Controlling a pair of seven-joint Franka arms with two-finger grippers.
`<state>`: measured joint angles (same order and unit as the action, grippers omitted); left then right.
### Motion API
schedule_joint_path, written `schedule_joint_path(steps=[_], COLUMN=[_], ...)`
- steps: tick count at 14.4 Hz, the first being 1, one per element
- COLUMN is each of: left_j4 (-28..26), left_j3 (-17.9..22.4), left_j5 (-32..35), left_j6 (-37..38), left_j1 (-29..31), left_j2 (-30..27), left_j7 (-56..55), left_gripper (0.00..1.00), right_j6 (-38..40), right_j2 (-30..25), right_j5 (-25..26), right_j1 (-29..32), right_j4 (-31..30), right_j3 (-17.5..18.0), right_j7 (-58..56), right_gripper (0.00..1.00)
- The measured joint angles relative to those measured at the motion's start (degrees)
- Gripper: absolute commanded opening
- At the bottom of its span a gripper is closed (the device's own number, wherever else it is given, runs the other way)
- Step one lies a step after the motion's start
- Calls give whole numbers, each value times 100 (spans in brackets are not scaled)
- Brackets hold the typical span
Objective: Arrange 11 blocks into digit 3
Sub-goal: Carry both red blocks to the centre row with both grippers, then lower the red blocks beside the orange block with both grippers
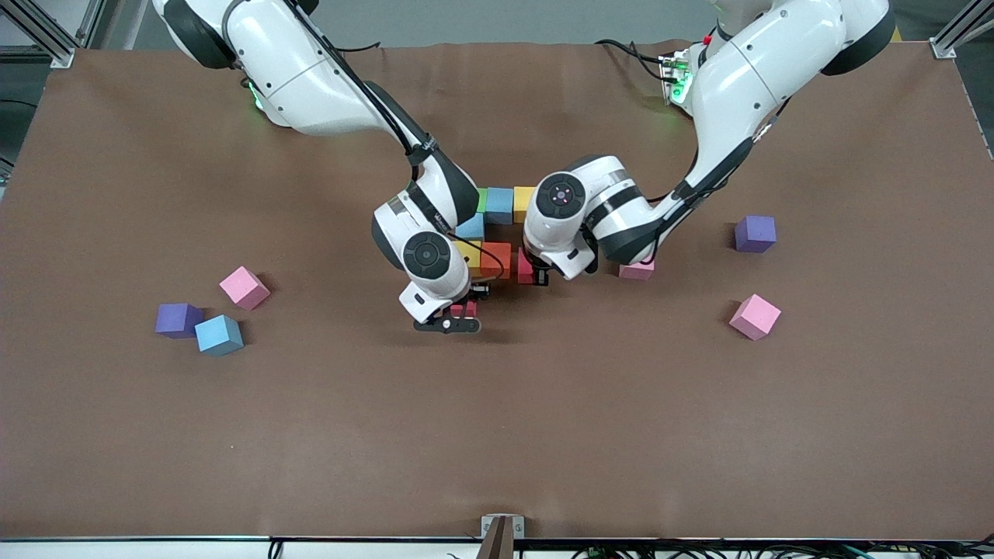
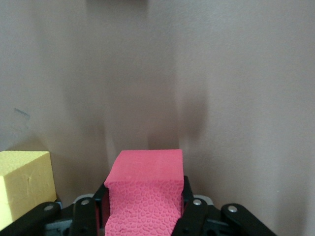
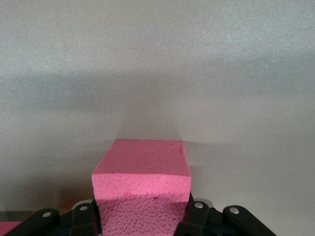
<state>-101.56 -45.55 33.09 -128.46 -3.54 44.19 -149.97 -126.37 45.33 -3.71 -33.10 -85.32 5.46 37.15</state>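
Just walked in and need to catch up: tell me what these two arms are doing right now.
Both arms are working at a cluster of coloured foam blocks in the middle of the table, building a figure. The right gripper is shut on a red block at the edge of the cluster nearer the front camera. The left gripper is shut on another red block beside the orange block. Loose pink, light blue and purple cubes lie toward both ends of the table.
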Motion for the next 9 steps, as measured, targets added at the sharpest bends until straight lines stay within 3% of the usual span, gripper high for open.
schedule_joint_path(steps=[9], left_j4=[-109], left_j3=[5], left_j5=[304], left_j6=[-206], left_j1=[-167], left_j2=[0], left_j7=[-376], left_gripper=[29], right_j6=[220], right_j2=[-22], right_j5=[0], right_j1=[-5], right_j4=[-3], right_j3=[31], right_j7=[-21], right_gripper=[50])
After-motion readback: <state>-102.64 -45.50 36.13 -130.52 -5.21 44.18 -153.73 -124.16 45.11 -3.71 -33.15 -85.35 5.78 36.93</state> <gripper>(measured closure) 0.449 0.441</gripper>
